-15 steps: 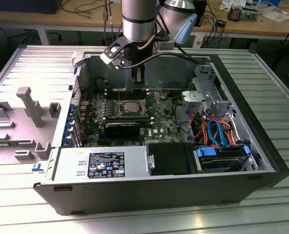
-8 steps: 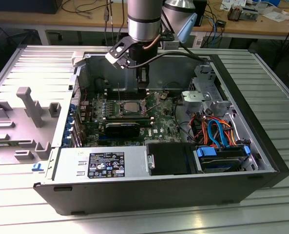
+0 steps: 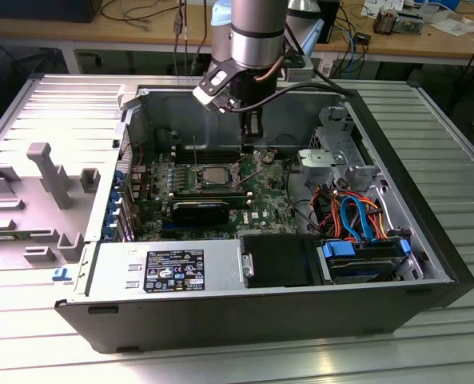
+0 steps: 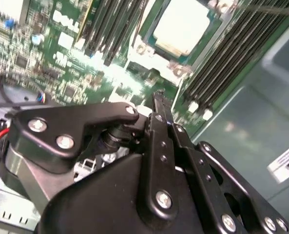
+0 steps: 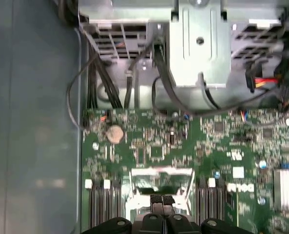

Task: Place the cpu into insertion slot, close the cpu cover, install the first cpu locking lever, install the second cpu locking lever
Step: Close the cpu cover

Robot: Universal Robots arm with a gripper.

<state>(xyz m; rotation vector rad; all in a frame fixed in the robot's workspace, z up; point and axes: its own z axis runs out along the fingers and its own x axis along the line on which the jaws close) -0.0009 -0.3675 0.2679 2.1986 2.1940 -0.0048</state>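
Presently your gripper [image 3: 252,132] hangs inside the open case [image 3: 221,320], low over the board [image 3: 268,192], just beyond the far edge of the slot [image 3: 195,179]. Its fingers [image 5: 156,200] are pressed together in both wrist views, with nothing seen between them. A narrow closed tip of that kind suits pushing or hooking a thin part, not carrying a chip. The cpu [image 4: 181,24] lies flat in the slot, silver top up, so the placing step reads as done. The cover [image 4: 151,61] appears to stand open beside the chip as a bright frame. In the exterior view a thin rod, likely a lever [image 3: 244,170], slants past the slot's side nearest the gripper. You cannot tell from this whether it is latched. The tip stands near that side, apart from the cpu, which fits work on the cover edge or a lever. The case rests on the tabletop [image 3: 428,352] with its open side up, giving access from above.
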